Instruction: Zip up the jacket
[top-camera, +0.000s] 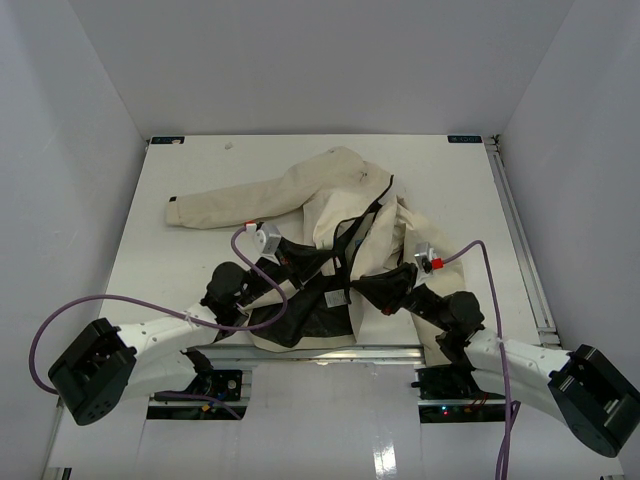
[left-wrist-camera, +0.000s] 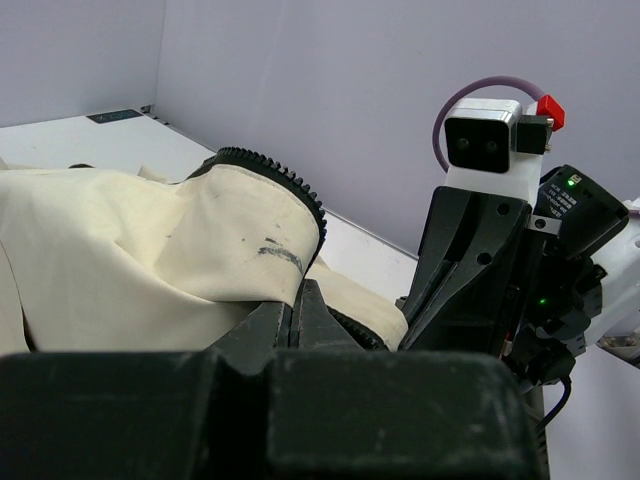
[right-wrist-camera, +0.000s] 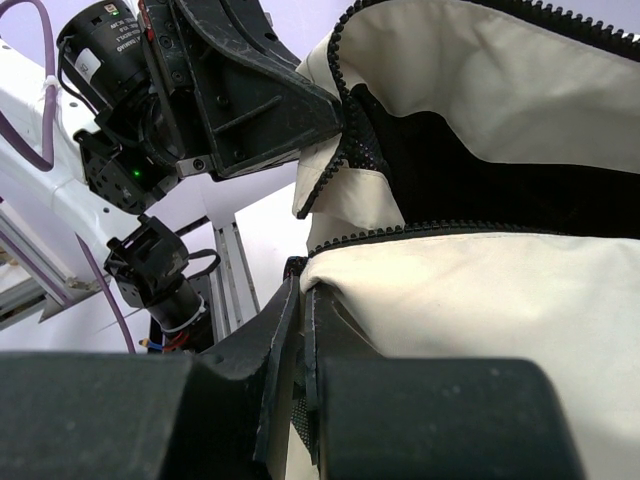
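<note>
The cream jacket (top-camera: 340, 200) lies open on the white table (top-camera: 200, 170), one sleeve stretched left and the black lining showing at the near hem. My left gripper (top-camera: 322, 270) is shut on the jacket's left toothed zipper edge (left-wrist-camera: 300, 205), with the cream fabric (left-wrist-camera: 120, 250) bunched over its fingers (left-wrist-camera: 318, 310). My right gripper (top-camera: 368, 286) is shut on the other front edge near the hem (right-wrist-camera: 480, 300), its fingertips (right-wrist-camera: 322, 305) pinching the fabric. The two grippers face each other closely. The left gripper also shows in the right wrist view (right-wrist-camera: 342, 115). The zipper slider is not visible.
A metal rail (top-camera: 522, 250) runs along the table's right side and another (top-camera: 320, 352) along the near edge. White walls enclose the table. Purple cables (top-camera: 150, 305) loop from both wrists.
</note>
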